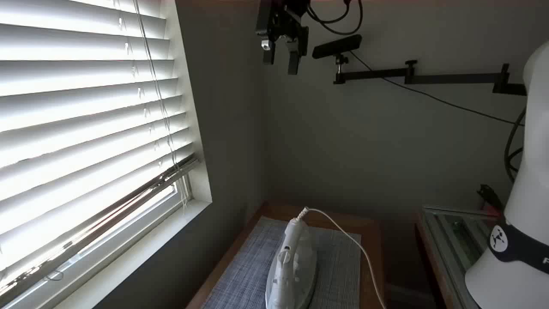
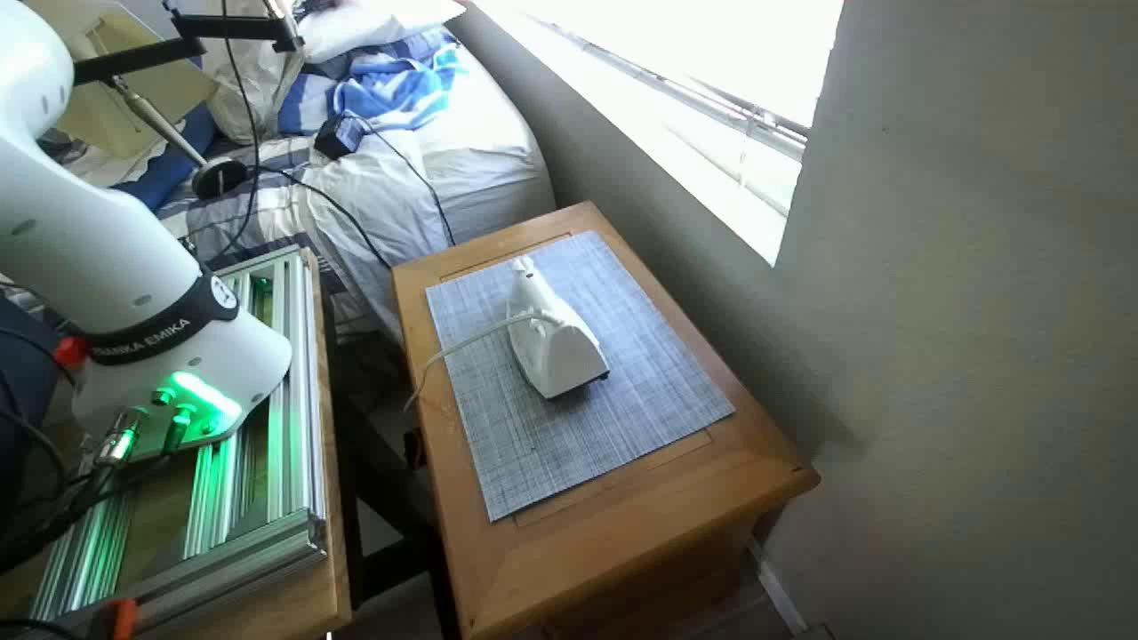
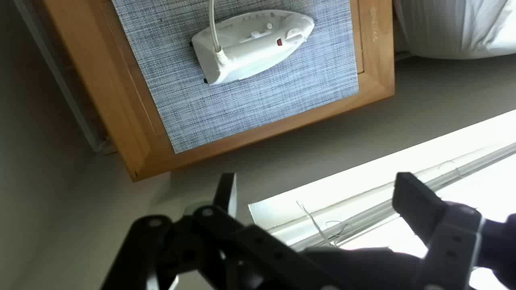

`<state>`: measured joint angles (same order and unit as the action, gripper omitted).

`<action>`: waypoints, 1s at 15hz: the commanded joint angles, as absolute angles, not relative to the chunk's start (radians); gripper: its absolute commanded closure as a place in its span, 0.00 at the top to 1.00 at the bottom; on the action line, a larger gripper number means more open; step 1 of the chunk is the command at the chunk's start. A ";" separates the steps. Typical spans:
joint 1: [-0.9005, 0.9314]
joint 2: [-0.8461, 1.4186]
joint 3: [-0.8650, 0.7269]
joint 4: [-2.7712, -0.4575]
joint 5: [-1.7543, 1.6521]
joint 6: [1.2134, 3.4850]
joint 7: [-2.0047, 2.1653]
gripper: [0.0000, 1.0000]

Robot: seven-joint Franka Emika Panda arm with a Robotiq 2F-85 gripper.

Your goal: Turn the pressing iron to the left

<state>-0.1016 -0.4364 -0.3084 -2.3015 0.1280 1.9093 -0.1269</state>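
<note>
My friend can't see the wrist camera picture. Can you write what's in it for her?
A white clothes iron sits on a grey woven placemat on a wooden table, its nose toward the picture's right and its cord running up out of view. Below, the robot's black hand is open, holding nothing, with a bright window behind it.

In an exterior view, the pressing iron (image 2: 567, 357) at centre presents white, the placemat (image 2: 633, 391) a grey-blue crosshatch, the counter (image 2: 640, 508) orange-brown, and the robot arm (image 2: 98, 233) at left white with a black band (image 2: 158, 332).
</note>
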 commanded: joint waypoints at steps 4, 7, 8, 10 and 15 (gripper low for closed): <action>-0.131 -0.431 -0.284 -2.298 0.140 1.905 -0.137 1.00; -0.131 -0.431 -0.284 -2.298 0.140 1.905 -0.137 1.00; -0.131 -0.431 -0.284 -2.298 0.140 1.905 -0.137 1.00; -0.131 -0.431 -0.284 -2.298 0.140 1.905 -0.137 1.00; -0.132 -0.438 -0.269 -2.327 0.145 1.928 -0.104 1.00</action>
